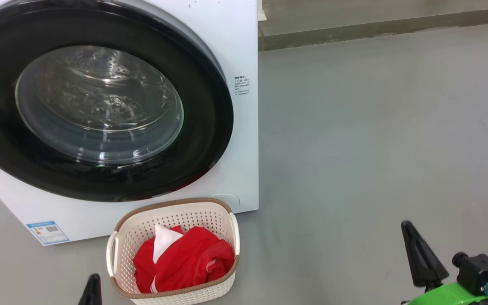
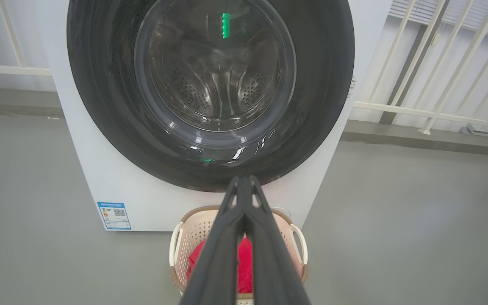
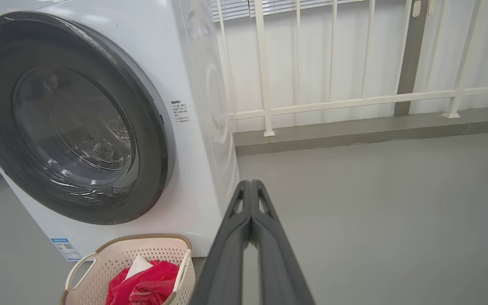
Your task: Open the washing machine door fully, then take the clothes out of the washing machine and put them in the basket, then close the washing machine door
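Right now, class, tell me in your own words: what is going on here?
Nothing is being handled. The washing machine door looks shut against the white washing machine. The red clothes lie in the cream basket on the floor in front of it. The left hand and the right hand are both closed, empty and clear of the machine. The job looks finished.

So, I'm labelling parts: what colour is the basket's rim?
Brown, woven-look, around the cream-white basket; the head view shows it best.
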{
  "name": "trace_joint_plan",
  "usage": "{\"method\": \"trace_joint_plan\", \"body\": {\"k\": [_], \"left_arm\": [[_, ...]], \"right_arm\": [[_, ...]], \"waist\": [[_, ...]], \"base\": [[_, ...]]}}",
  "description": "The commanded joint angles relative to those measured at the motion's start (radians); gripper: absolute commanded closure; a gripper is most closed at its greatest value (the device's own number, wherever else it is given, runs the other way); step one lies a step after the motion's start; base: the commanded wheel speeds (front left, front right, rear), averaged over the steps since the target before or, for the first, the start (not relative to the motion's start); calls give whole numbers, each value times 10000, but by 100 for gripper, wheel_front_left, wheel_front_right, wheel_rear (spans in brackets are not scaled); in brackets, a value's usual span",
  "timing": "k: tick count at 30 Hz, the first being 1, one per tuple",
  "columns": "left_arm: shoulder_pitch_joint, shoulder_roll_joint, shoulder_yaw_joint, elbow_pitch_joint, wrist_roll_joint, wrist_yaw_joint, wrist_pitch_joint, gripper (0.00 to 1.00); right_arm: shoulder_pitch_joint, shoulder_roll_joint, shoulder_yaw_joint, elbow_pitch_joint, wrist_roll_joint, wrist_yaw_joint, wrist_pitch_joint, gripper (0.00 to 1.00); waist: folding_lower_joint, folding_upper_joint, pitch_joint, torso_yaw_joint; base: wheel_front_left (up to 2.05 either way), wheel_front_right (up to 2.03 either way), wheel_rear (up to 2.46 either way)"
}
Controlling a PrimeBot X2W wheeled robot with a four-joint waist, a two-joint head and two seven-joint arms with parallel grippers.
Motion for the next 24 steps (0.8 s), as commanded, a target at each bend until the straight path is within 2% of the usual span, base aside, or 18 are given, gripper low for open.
{"method": "trace_joint_plan", "body": {"k": [1,6,10,24], "left_arm": [[-116,77,51,-132,-184,-4,71,100],[-203,89,51,-113,-735,-14,231,100],[-263,98,30,-101,-1180,-21,331,100],[-506,130,-2,-50,-2728,-49,713,100]], "right_arm": [[-174,-54,-14,-169,190,0,50,100],[-224,-46,-54,-166,709,-1,189,100],[-263,-37,-83,-156,1125,-1,303,100],[-433,-5,-188,-113,2574,-2,705,100]], "waist": [[1,0,4,6],[24,0,10,62],[3,0,47,101],[0,0,128,234]], "base": [[0,0,0],[0,0,0],[0,0,0],[0,0,0]]}}
